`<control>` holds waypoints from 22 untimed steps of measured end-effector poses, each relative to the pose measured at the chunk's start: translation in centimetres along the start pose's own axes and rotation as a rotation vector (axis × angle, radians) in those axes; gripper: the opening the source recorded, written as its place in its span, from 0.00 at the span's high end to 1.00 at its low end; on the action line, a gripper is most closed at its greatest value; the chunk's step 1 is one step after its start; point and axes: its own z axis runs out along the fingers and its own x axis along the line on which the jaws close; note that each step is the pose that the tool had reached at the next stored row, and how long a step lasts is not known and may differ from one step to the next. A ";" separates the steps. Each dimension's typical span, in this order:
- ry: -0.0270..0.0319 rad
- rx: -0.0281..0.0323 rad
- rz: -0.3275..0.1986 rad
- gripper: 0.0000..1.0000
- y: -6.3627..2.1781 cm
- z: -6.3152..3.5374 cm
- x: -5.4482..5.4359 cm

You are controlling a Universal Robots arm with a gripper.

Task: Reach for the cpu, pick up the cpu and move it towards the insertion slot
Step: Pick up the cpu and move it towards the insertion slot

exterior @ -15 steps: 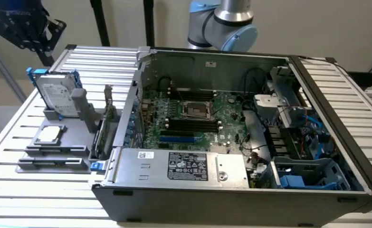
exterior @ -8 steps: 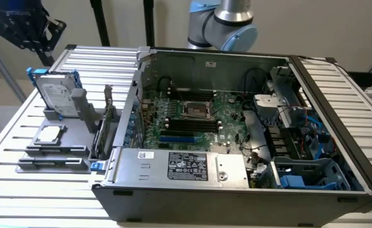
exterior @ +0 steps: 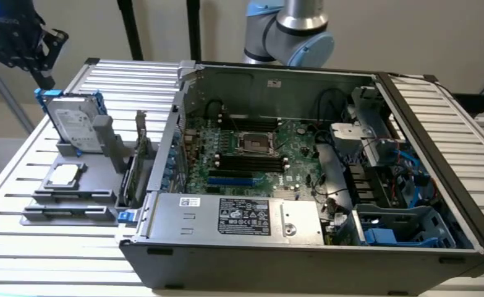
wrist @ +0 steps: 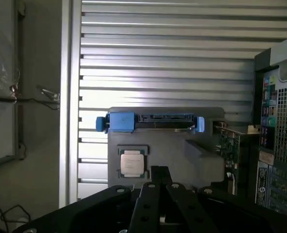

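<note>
In the wrist view, the black gripper (wrist: pixel 160 171) is closest, its fingers drawn together with nothing between them. Past their tips the cpu (wrist: pixel 132 163) lies flat in a square recess of a grey holder (wrist: pixel 187 148), silver top up, untouched. Behind it a hard drive (wrist: pixel 150 121) with blue brackets stands on edge in the same holder, on a slatted metal table (wrist: pixel 167 58).

In the exterior view, the open computer case (exterior: pixel 308 263) is closest, its labelled power supply (exterior: pixel 242 219) at the front. Deeper in, the insertion slot (exterior: pixel 256 142) sits in the green motherboard (exterior: pixel 295 154) above black memory slots. The holder with the cpu stands outside the case, to the exterior view's left, well apart from the slot. The gripper hangs above the hard drive.
</note>
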 end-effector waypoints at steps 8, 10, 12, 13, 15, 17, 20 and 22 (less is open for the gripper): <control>0.0001 0.0000 0.000 0.89 -0.83 0.32 2.9; 0.0003 0.0001 0.000 0.89 -1.47 0.31 3.0; 0.0006 0.0001 0.000 0.89 -2.13 0.30 3.1; 0.0007 0.0001 0.000 0.89 -2.40 0.32 3.1; 0.0004 0.0006 0.000 0.89 -2.50 0.52 3.1; 0.0007 0.0008 -0.001 0.89 -2.51 0.77 3.2; 0.0010 0.0011 -0.004 0.89 -2.53 0.89 3.2; 0.0010 0.0011 -0.004 0.88 -2.52 0.90 3.2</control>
